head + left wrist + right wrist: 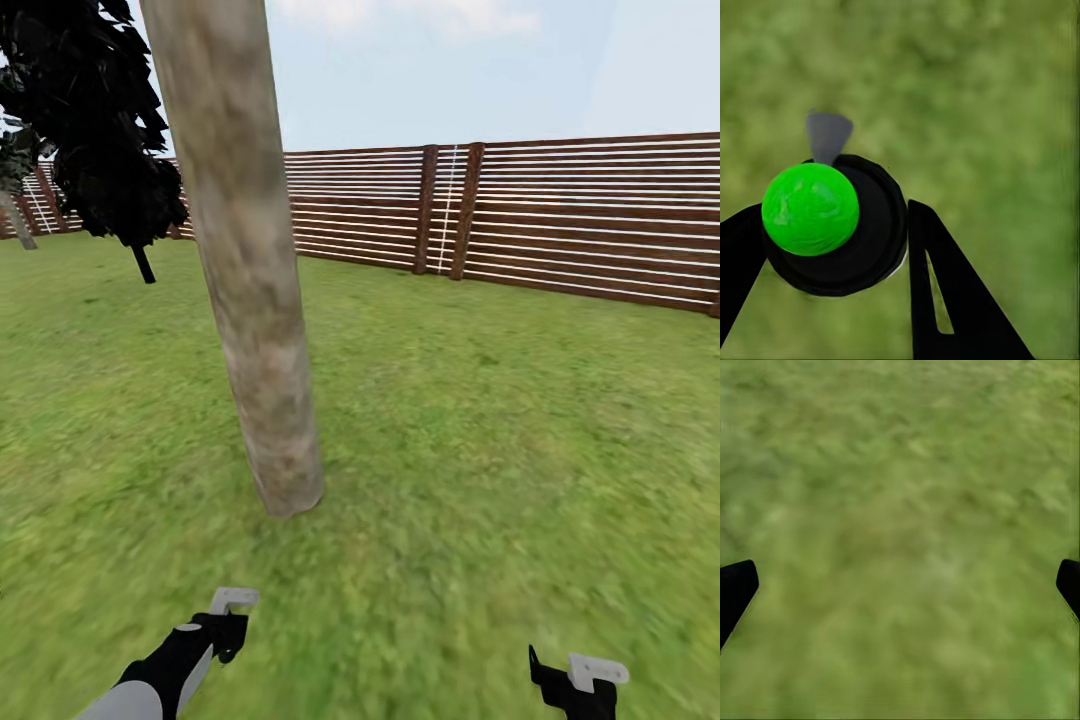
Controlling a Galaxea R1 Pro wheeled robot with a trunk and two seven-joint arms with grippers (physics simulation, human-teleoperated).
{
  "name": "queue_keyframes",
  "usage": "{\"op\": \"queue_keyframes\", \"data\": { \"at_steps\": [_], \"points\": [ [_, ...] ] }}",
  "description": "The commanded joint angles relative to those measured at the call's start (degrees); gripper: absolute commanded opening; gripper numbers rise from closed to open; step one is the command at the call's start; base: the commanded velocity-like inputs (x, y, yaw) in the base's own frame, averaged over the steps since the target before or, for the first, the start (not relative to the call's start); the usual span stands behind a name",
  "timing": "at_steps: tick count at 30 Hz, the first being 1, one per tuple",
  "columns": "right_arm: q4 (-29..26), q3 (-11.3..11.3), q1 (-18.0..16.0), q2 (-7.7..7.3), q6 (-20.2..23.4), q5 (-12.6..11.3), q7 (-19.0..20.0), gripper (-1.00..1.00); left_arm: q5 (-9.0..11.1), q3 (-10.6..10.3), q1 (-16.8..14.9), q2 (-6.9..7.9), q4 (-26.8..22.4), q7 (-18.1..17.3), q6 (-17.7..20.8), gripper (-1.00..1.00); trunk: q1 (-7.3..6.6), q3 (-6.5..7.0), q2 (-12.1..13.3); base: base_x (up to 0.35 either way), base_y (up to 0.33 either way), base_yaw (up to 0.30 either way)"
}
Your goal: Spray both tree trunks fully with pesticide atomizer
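The atomizer (832,225) sits between the left gripper's (832,247) two dark fingers in the left wrist view: a round black body seen end-on, a bright green cap on top and a small grey nozzle poking out past it, all hanging over blurred grass (990,90). The fingers press against the black body on either side, so that hand looks closed around it. I'd judge it a light, rigid plastic bottle, smooth enough to twist or slip if held loosely; the wide black body is the sensible place to hold, leaving cap and nozzle free. In the head view the left gripper (228,622) is low and close to the robot, and the bottle itself is hard to make out there. The right gripper (900,585) is spread wide, one fingertip at each edge of its picture, nothing between them but lawn. Straight ahead stands the trunk (250,300), thick, mottled grey-tan, leaning slightly, close by. A second, dark-leaved tree (100,130) waits further off by the fence (580,220). The nozzle will need aiming at that bark.
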Motion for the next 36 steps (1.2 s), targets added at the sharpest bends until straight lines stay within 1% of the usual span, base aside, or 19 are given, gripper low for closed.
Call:
{"op": "queue_keyframes", "data": {
  "at_steps": [1,10,17,18,19,20,21,22,23,24,25,26,27,28,29,31,32,34,36],
  "points": [
    [0.1,-0.4,0.0,0.0,-0.2,0.6,-0.1,1.0,-0.5,0.5,0.0,-0.08,-0.1,-0.4,0.3,-1.0,0.02,-0.02,0.0,0.266,-0.231,0.231],
    [0.1,-0.4,0.0,-0.08,-0.3,0.6,-0.1,1.0,-0.5,0.5,0.0,-0.23,-0.2,-0.6,0.3,-1.0,0.02,0.48,0.0,0.3,-0.157,0.218],
    [0.1,-0.4,0.0,-0.25,-0.3,0.6,-0.1,1.0,-0.5,0.4,0.0,-0.41,-0.1,-0.6,0.3,-1.0,0.02,0.53,0.0,0.291,-0.01,0.027],
    [0.1,-0.4,0.0,-0.25,-0.3,0.6,-0.1,1.0,-0.5,0.3,-0.1,-1.11,-0.1,-0.7,0.3,-1.0,0.02,0.53,0.0,0.069,0.0,0.001],
    [0.1,-0.4,0.0,-0.26,-0.3,0.6,-0.1,1.0,-0.7,0.1,-0.1,-2.47,-0.1,-0.7,0.4,-1.0,0.02,0.53,0.0,0.036,0.0,0.0],
    [0.1,-0.4,0.0,-0.26,-0.2,0.6,-0.1,1.0,-1.6,-1.3,-0.2,-4.65,-0.1,-0.6,0.4,-1.0,0.02,0.53,0.0,0.012,0.0,0.0],
    [0.1,-0.4,0.0,-0.26,-0.2,0.6,-0.1,1.0,-2.2,-2.7,-0.2,-5.14,-0.1,-0.6,0.5,-1.0,0.02,0.53,0.0,0.006,0.0,0.0],
    [0.1,-0.4,0.0,-0.21,-0.2,0.6,-0.1,1.0,-2.5,-3.2,-0.3,-5.03,-0.1,-0.9,0.8,-1.0,0.02,0.53,0.0,0.003,0.0,0.0],
    [0.1,-0.4,0.0,-0.19,-0.2,0.7,0.0,1.0,-2.6,-3.5,-0.4,-4.11,-0.1,-1.0,1.0,-1.0,0.02,0.53,0.0,0.002,0.0,0.0],
    [0.1,-0.4,0.0,-0.18,-0.2,0.7,0.0,1.0,-2.4,-3.5,-0.5,-2.37,-0.1,-1.1,1.1,-1.0,0.02,0.53,0.0,0.0,0.0,0.0],
    [0.1,-0.4,0.0,-0.17,-0.2,0.7,0.0,1.0,-0.3,-2.5,-0.7,2.37,-0.2,-1.4,1.0,-1.0,0.02,0.53,0.0,0.0,0.0,0.0],
    [0.1,-0.4,0.0,-0.17,-0.2,0.7,0.0,1.0,0.6,-2.5,-0.8,2.74,-0.3,-1.3,0.7,-1.0,0.02,0.53,0.0,0.0,0.0,0.0],
    [0.1,-0.4,0.0,-0.17,-0.2,0.7,0.0,1.0,0.8,-2.5,-0.8,2.54,-0.5,-1.2,0.5,-1.0,0.02,0.53,0.0,0.0,0.0,0.0],
    [0.1,-0.3,0.0,-0.17,-0.2,0.7,0.0,1.0,1.0,-2.6,-0.8,1.49,-1.2,-1.0,0.5,-1.0,0.02,0.53,0.0,0.0,0.0,0.0],
    [0.1,-0.3,0.0,-0.17,-0.2,0.7,0.0,1.0,1.1,-2.6,-0.8,0.29,-2.3,-1.0,0.4,-1.0,0.02,0.53,0.0,0.0,0.0,0.0],
    [0.1,-0.3,0.0,-0.17,-0.2,0.7,0.0,1.0,1.1,-2.7,-0.8,-3.31,-6.1,-0.9,0.5,-1.0,0.02,0.53,0.0,0.0,0.0,0.0],
    [0.1,-0.3,0.0,-0.17,-0.2,0.7,0.0,1.0,1.0,-2.8,-0.7,-3.95,-7.5,-1.0,0.6,-1.0,0.02,0.53,0.0,0.0,0.0,0.0],
    [0.2,-0.3,0.0,-0.17,-0.2,0.7,0.0,1.0,1.0,-3.0,-0.2,-4.05,-10.5,-1.3,1.0,-1.0,0.02,0.53,0.0,-0.011,0.0,0.0],
    [0.2,-0.3,0.0,-0.17,-0.2,0.7,0.0,1.0,0.9,-3.0,-0.3,-3.42,-13.6,-1.4,1.5,-1.0,0.02,0.53,0.0,-0.28,0.0,0.0]
  ]
}}
